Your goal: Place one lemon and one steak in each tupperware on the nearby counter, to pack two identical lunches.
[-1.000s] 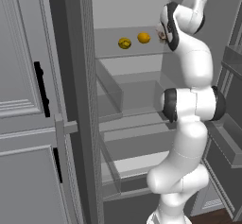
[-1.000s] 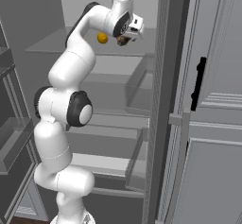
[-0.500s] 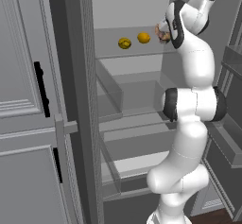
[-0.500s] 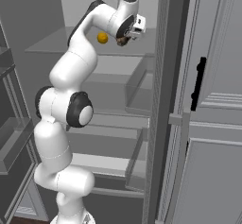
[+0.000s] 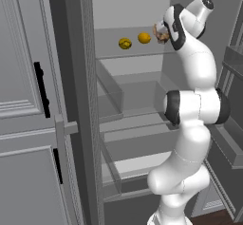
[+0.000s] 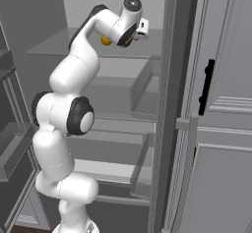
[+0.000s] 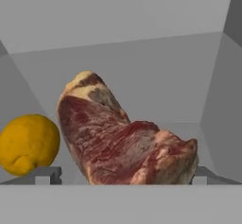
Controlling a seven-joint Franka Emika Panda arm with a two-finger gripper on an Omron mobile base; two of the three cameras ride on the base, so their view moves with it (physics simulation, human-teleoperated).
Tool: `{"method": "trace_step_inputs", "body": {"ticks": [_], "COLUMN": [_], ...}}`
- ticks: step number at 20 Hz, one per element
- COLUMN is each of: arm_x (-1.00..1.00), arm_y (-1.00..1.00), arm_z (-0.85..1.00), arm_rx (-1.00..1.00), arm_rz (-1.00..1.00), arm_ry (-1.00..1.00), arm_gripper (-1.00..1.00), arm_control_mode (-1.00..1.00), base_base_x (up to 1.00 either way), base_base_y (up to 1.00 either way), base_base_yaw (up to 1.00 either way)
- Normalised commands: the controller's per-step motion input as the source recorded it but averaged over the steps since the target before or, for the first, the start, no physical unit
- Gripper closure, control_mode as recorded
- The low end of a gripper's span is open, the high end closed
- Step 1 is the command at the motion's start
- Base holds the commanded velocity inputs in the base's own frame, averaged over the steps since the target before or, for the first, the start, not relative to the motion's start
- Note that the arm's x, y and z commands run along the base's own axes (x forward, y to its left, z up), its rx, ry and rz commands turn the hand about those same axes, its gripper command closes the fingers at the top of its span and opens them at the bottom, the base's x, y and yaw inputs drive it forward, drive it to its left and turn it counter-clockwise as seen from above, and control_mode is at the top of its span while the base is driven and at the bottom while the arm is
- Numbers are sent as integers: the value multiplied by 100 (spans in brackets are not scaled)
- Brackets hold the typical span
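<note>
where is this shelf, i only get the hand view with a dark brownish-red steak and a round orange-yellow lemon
observer: it is the top shelf inside an open grey fridge, with clear drawers below it.
operator: any other lemon up there
observer: yes, a dull yellow lemon with dark marks sits left of the brighter orange-yellow lemon, apart from it.
operator: how does the arm come in
observer: the gripper reaches in at shelf height, just right of the brighter lemon, with the white arm standing tall below it.
</note>
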Motion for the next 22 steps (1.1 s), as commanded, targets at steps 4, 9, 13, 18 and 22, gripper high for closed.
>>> {"method": "trace_step_inputs", "body": {"ticks": [4,9,13,18,22], "arm_x": [0,0,0,-2,-33], "arm_y": [0,2,13,3,0], "arm_z": [-6,-1,0,0,10], "arm_rx": [0,0,0,0,0], "arm_rz": [0,0,0,0,0], "arm_ry": [0,0,0,0,-2], "arm_gripper": [-100,-100,100,100,100], "arm_control_mode": [-100,-100,-100,-100,-100], "base_base_x": [0,0,0,0,0], "base_base_y": [0,0,0,0,0], "base_base_yaw": [0,0,0,0,0]}}
